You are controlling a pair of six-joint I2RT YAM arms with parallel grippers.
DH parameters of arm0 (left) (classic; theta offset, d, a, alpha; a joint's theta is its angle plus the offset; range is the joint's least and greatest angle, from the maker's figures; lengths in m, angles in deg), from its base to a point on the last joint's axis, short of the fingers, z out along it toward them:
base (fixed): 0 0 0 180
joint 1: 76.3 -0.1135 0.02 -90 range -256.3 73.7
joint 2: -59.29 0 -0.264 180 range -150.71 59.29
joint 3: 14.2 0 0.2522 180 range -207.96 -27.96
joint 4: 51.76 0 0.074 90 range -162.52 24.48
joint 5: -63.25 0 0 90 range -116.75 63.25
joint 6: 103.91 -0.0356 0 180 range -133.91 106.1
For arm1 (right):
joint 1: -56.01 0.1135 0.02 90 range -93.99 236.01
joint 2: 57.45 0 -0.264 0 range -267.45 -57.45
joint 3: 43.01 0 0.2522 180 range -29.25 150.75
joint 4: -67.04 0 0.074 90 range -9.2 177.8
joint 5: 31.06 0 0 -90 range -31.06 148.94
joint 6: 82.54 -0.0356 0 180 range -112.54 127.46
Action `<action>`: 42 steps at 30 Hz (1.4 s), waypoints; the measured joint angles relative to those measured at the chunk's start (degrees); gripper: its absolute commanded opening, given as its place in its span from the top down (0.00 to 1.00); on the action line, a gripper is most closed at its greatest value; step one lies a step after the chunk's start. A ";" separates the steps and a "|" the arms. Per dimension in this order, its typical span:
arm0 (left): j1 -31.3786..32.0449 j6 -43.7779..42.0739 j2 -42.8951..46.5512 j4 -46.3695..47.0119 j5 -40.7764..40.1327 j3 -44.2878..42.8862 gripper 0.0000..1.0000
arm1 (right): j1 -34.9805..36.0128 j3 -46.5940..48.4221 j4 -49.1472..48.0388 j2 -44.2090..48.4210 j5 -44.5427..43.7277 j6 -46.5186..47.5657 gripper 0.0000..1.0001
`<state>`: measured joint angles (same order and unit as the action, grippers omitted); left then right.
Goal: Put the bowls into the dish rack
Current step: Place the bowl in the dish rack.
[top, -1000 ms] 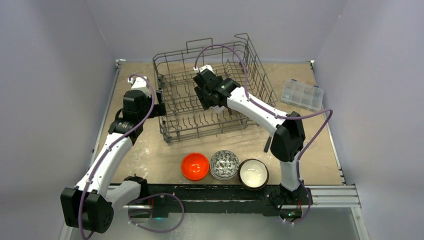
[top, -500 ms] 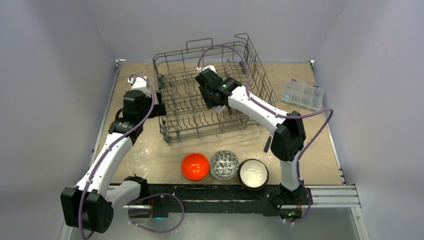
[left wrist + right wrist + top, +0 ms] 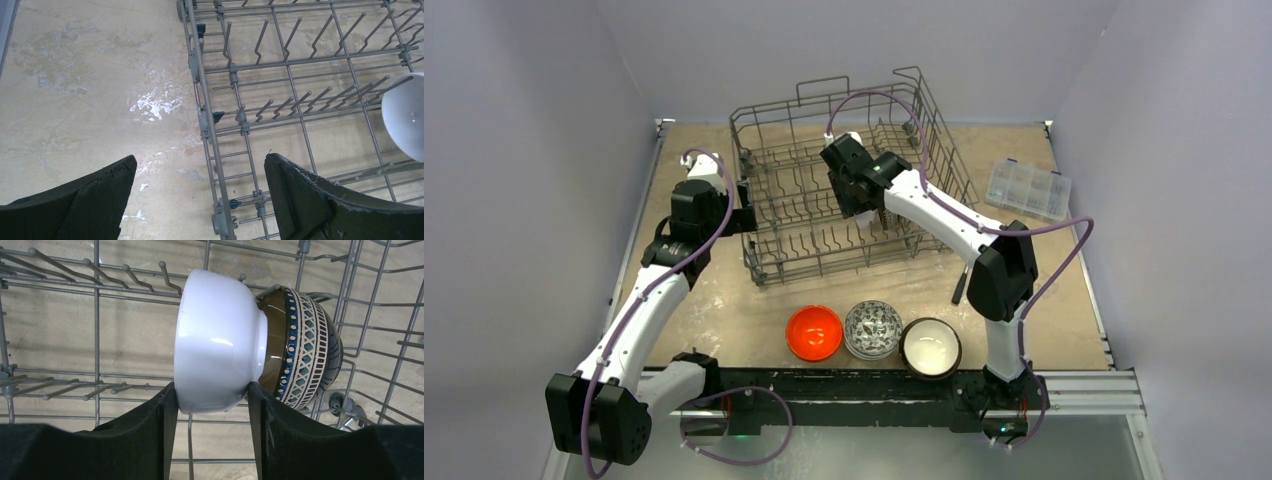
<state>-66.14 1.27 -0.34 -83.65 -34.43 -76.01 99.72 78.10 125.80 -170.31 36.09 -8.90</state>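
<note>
Top external view, items by size.

1. Surface [image 3: 724, 300]: tan, scuffed.
2. Dish rack [image 3: 794, 215]: far centre, wire.
3. Left claw [image 3: 200, 160]: fingers apart, empty, over the rack's left rim.
4. Right claw [image 3: 210, 390]: inside the rack, clamped on item 5.
5. White bowl [image 3: 215, 350]: on edge among the tines, its foot towards the blue-patterned bowl [image 3: 305, 350]; contact unclear.
6. Orange bowl [image 3: 814, 332], speckled bowl [image 3: 873, 328] and dark bowl [image 3: 931, 347]: waiting in a near-edge row.

I judge the step as seating item 5. Next, I'd lower it onto the tines, release, then lift clear.

Since the earlier frame, the right claw has closed further; the rest is unmoved.
</note>
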 measured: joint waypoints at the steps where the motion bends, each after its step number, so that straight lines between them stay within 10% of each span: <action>1: 0.00 0.00 0.00 0.00 0.00 0.00 0.02 | 0.00 0.00 0.15 -0.02 -0.02 -0.24 0.46; 22: 0.00 0.00 0.00 0.00 0.00 0.00 0.02 | -1.03 1.42 3.82 -2.56 2.36 -1.84 0.14; 42: 0.00 0.46 3.80 -0.24 5.95 -0.31 0.01 | -7.41 -6.10 -8.28 16.04 22.82 -1.53 0.12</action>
<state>-66.14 1.73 3.46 -83.89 -28.48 -76.32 92.31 72.00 117.51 -154.26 58.91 -10.43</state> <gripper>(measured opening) 0.975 0.875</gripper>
